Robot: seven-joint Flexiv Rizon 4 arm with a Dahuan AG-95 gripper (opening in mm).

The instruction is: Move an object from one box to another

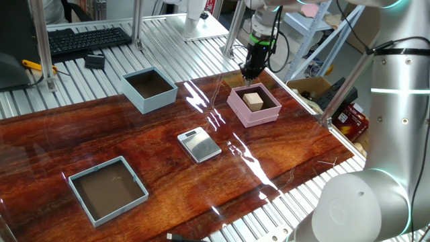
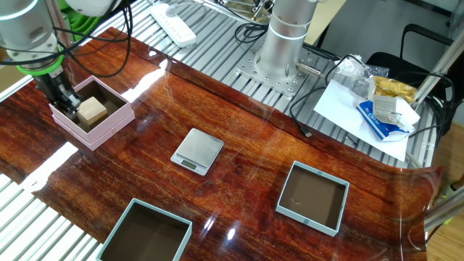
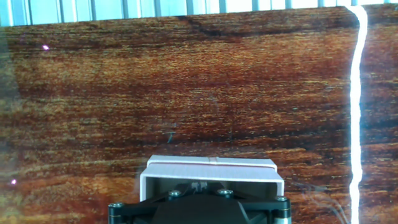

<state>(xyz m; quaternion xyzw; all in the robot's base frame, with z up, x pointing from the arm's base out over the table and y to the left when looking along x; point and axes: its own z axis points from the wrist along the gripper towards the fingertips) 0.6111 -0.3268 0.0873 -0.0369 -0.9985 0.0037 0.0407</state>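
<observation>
The object, a small tan cube [image 1: 253, 101] [image 2: 92, 111], rests inside the pink box [image 1: 255, 119] [image 2: 101, 134] at the table's far right. My gripper [image 1: 250, 74] [image 2: 70, 101] [image 3: 198, 186] is shut with nothing in it. It hangs low over the box's back wall, beside the cube and apart from it. In the hand view only the box's pale wall [image 3: 211, 167] shows past the dark fingers; the cube is hidden there. The tall light blue box [image 1: 138, 101] [image 2: 161, 212] with a brown inside stands at the back left, with nothing in it.
A flat silver scale [image 1: 199, 144] [image 2: 197, 150] lies mid-table. A wider grey-blue tray [image 1: 97, 168] [image 2: 322, 174] sits at the front left. Metal frame posts and a keyboard stand behind the table; the robot's base is at the right.
</observation>
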